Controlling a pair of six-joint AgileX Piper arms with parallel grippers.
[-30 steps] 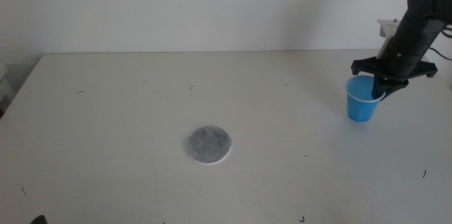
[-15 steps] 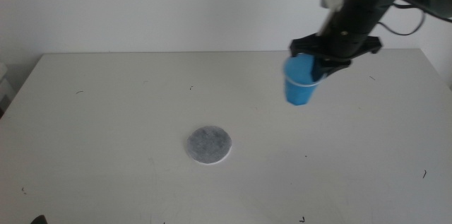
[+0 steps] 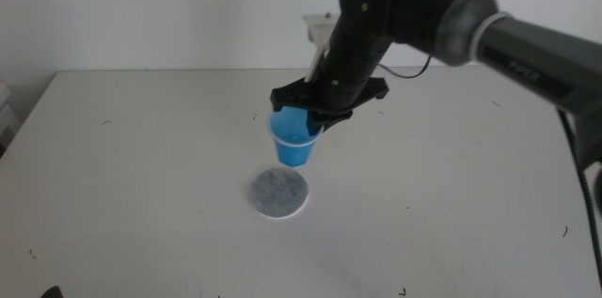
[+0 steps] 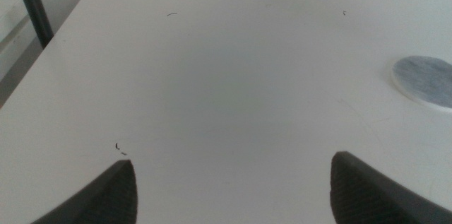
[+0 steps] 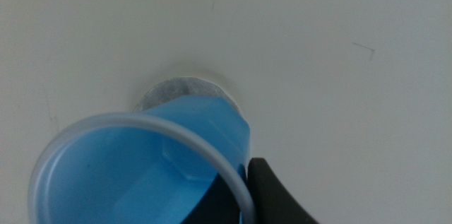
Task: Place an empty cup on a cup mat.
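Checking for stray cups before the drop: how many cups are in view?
1: the cup, held by the right gripper just above the cup mat. The left gripper waits, open.

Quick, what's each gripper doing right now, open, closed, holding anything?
Right gripper: shut on the cup, held above the cup mat.
Left gripper: open, holding nothing, waiting low over the table.

The cup (image 5: 141, 167) hides most of the cup mat (image 5: 169, 88) in the right wrist view, seemingly.

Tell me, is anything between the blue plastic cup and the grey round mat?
Nothing: the middle view shows only air between the cup and mat.
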